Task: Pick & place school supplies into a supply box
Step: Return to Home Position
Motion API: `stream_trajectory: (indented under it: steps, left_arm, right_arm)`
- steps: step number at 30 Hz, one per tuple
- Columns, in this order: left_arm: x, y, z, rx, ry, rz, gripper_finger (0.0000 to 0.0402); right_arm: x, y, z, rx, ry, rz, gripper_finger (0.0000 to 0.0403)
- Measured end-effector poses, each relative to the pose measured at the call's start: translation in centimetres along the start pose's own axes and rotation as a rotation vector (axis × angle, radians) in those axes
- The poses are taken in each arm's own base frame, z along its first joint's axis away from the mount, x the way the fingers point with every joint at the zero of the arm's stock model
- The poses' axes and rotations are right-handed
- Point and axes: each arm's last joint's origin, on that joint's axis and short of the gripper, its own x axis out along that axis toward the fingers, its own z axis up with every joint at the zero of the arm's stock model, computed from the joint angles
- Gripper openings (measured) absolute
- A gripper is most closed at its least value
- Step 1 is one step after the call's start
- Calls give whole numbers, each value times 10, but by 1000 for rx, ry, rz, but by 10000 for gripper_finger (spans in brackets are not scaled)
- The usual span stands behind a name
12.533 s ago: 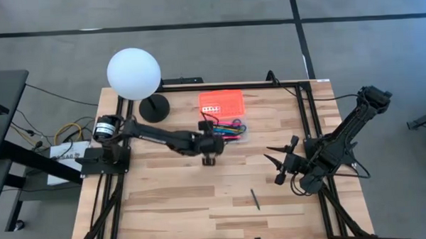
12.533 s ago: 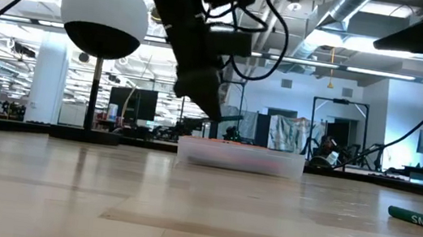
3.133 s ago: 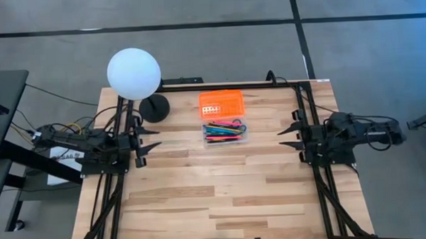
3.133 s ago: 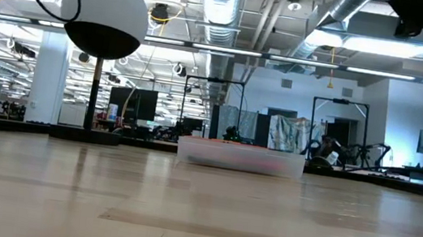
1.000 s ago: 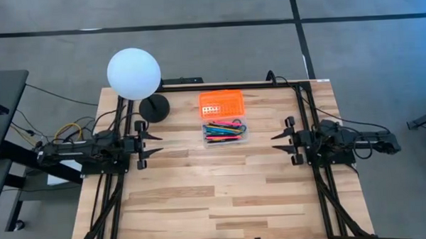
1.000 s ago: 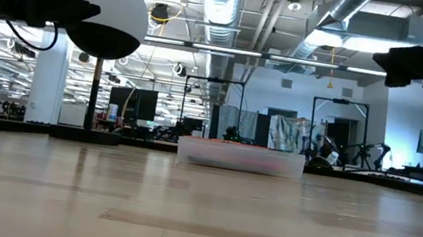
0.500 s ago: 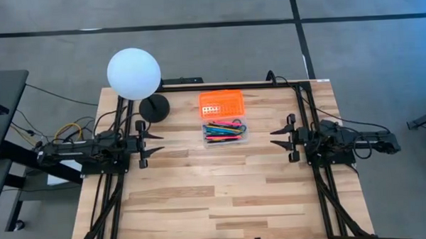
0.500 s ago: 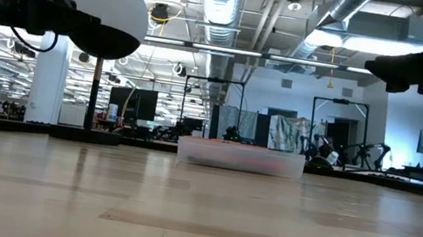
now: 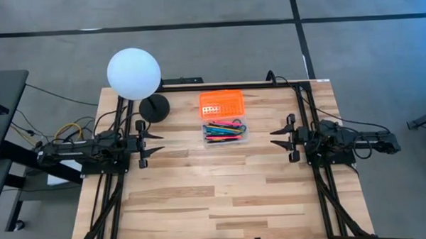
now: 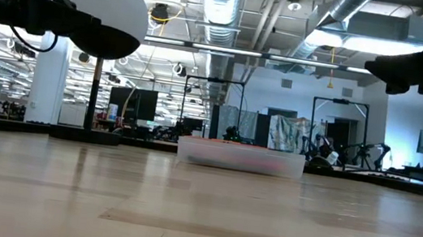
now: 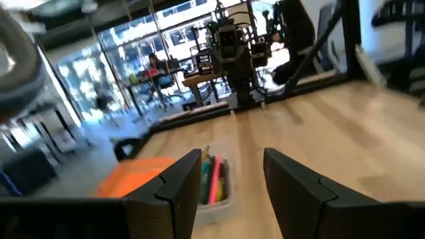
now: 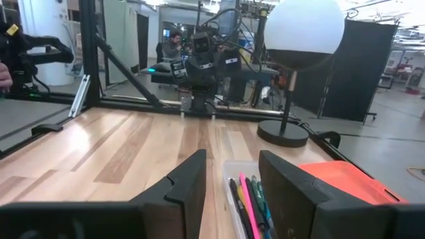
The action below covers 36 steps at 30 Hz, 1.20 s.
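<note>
The school supplies [image 9: 224, 129] lie bundled lengthwise in the clear base of the supply box [image 9: 225, 132], which sits toward the far middle of the surface [image 9: 216, 197]. Its orange lid [image 9: 221, 101] lies open flat, touching the base on the far side. You will see no loose pen or marker elsewhere on the wood, so collection looks complete.

Handling, as judged: the pens are light, stiff, smooth-barrelled and likely to roll; take any one across its middle, not the tip. The box is thin light plastic and may skate if you push it; hold a long wall of the base, or press the lid edge down with the base steadied.

The white globe lamp [image 9: 133, 74] stands on its black base at the far left, near the lid; keep clear of it.

Left hand [image 9: 148, 144] rests at the left edge, fingers apart, holding nothing. Right hand [image 9: 280, 138] mirrors it at the right edge, fingers apart, empty. Both are well apart from the box.
</note>
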Motion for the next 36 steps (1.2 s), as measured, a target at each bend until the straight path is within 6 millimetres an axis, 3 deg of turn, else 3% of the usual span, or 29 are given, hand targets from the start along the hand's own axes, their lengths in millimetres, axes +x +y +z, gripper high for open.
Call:
stream_trajectory:
  steps: [3, 36]
  left_arm:
    - [0, 0, 0, -99, 2, 16, 157]
    - [0, 1, 5, -125, -52, -16, 157]
  right_arm:
    - [0, 0, 0, 33, 0, 0, 134]
    - [0, 0, 0, 58, -5, 15, 134]
